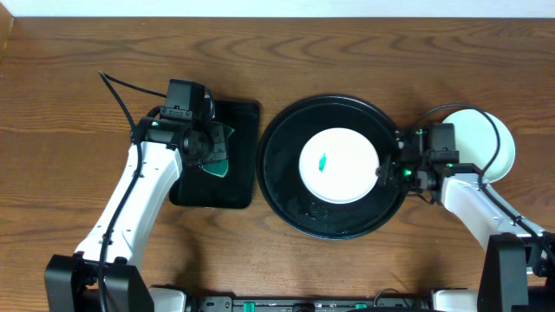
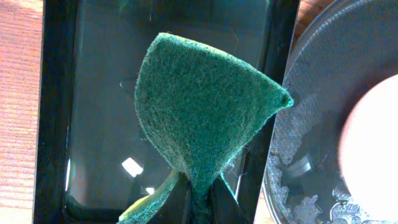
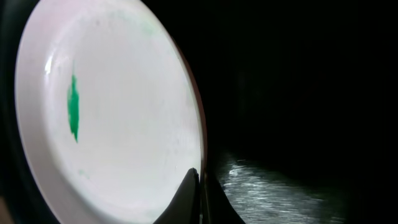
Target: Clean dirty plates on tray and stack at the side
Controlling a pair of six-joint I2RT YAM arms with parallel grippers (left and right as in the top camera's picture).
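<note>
Sponge (image 2: 199, 106) pinched in our left hand (image 2: 198, 200) hangs over the small tray (image 1: 245, 178) left of centre, while our right hand (image 3: 200, 193) nips the smeared plate (image 1: 340, 169) by its rim, probably to steady it.

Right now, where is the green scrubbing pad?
In the overhead view the green pad is on the left side, pinched in the left tool, over the small rectangular tray and just left of the round tray.
</note>
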